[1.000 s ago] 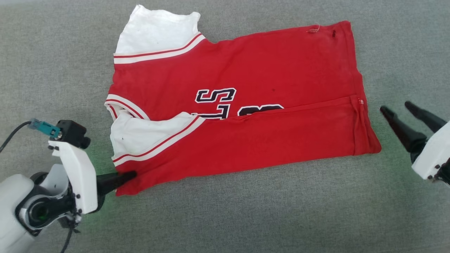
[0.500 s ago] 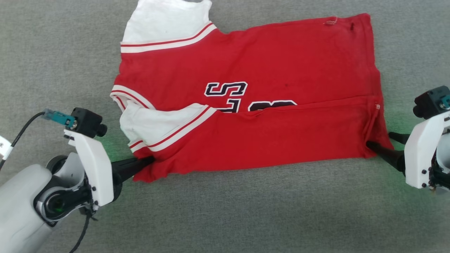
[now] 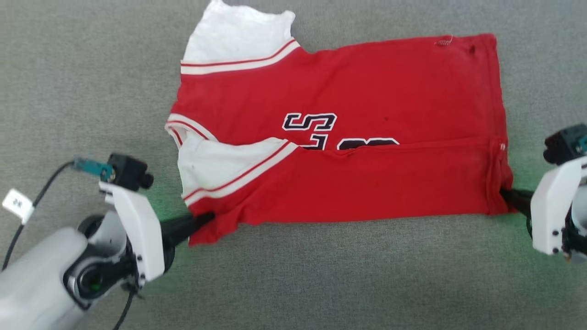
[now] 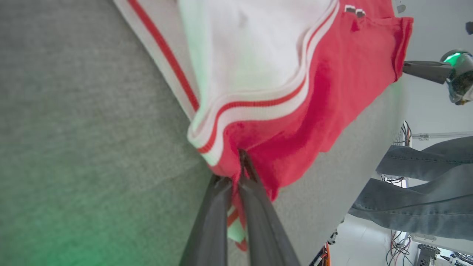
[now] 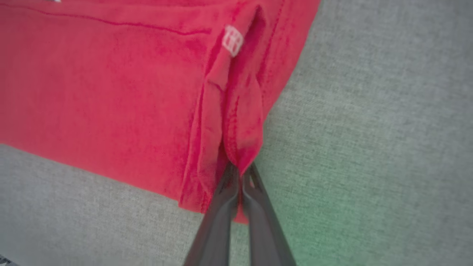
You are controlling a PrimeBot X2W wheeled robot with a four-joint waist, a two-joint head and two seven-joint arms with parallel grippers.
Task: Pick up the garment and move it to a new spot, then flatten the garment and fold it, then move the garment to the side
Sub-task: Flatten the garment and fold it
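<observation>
The garment (image 3: 357, 137), a red jersey with white sleeve ends and black letters, lies on the grey surface with its near long edge folded over the front. My left gripper (image 3: 208, 217) is shut on the garment's near left corner (image 4: 258, 147), just below the white sleeve. My right gripper (image 3: 504, 195) is shut on the near right corner at the hem (image 5: 240, 147). In the left wrist view the right gripper (image 4: 421, 69) shows at the far end of the cloth.
Grey padded surface (image 3: 293, 284) extends all around the garment. A person's legs in blue jeans (image 4: 425, 184) stand past the table edge in the left wrist view, near cables and equipment.
The right gripper has come in from the right, open a second ago, and shut on the hem corner. The left gripper has stayed shut on its corner. The head camera has shifted.
</observation>
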